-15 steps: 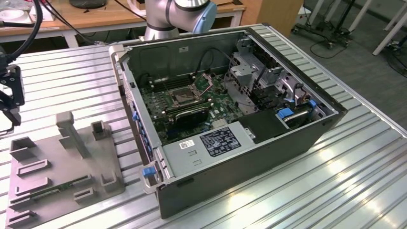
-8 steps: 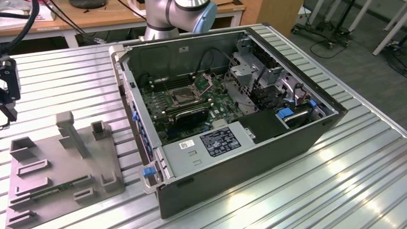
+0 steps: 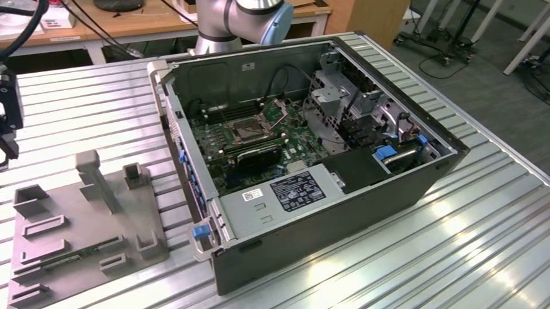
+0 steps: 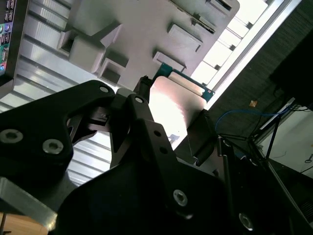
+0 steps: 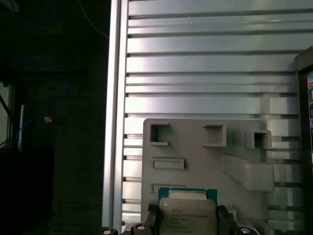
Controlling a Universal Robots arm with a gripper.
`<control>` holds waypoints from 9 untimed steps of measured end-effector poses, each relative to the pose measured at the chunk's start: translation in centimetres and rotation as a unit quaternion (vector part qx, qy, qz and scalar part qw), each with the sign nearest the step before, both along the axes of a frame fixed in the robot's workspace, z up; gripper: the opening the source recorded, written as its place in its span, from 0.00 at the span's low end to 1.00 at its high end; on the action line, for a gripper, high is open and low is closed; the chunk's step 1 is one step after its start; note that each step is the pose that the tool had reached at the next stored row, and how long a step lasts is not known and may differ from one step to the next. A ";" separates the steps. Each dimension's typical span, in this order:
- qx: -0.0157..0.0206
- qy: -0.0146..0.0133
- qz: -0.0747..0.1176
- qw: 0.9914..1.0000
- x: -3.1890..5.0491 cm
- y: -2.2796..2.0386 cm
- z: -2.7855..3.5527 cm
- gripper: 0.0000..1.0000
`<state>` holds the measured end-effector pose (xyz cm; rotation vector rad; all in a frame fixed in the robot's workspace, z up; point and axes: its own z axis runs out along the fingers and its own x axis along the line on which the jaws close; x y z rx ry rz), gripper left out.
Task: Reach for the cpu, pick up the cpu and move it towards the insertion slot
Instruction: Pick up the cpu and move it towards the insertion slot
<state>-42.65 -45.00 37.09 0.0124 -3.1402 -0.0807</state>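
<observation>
Black robot gripper [image 5: 188, 221] clamped on the small square silvery cpu [image 5: 188, 211], over a grey plastic tray [image 3: 82, 235].

In the exterior view, from its left: the tray with a long green memory stick [image 3: 69, 255], then the open black computer case [image 3: 344, 222] on a ribbed metal table [image 3: 86, 96]. The case's upright side wall [image 3: 176, 129] stands between the tray and the silver-framed insertion slot [image 3: 245, 131] on the green motherboard [image 3: 225, 158].

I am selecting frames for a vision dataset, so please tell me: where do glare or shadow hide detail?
In the second wrist view, glare whitens the cpu face, while the gripper holding it is nearly black; in the first wrist view, the cpu is evenly lit, but the room beyond the table is dark; in the exterior view, bright reflections streak the table.
</observation>
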 end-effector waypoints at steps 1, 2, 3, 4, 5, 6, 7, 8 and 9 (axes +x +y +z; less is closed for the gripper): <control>0.000 0.000 0.000 1.000 0.00 0.00 0.09 0.55; 0.000 0.000 0.000 1.000 0.00 0.00 0.17 0.55; 0.000 0.000 0.000 1.000 0.00 0.00 0.21 0.55; 0.000 0.000 0.000 1.000 0.02 0.00 0.21 0.55; 0.000 0.000 0.000 1.000 0.03 0.00 0.22 0.55; 0.000 0.000 0.000 1.000 0.06 0.00 0.22 0.55; 0.000 0.000 0.000 1.000 0.13 -0.01 0.24 0.55; 0.000 0.000 0.000 1.000 0.26 -0.01 0.23 0.55; 0.000 0.000 0.000 1.000 0.40 0.00 0.22 0.55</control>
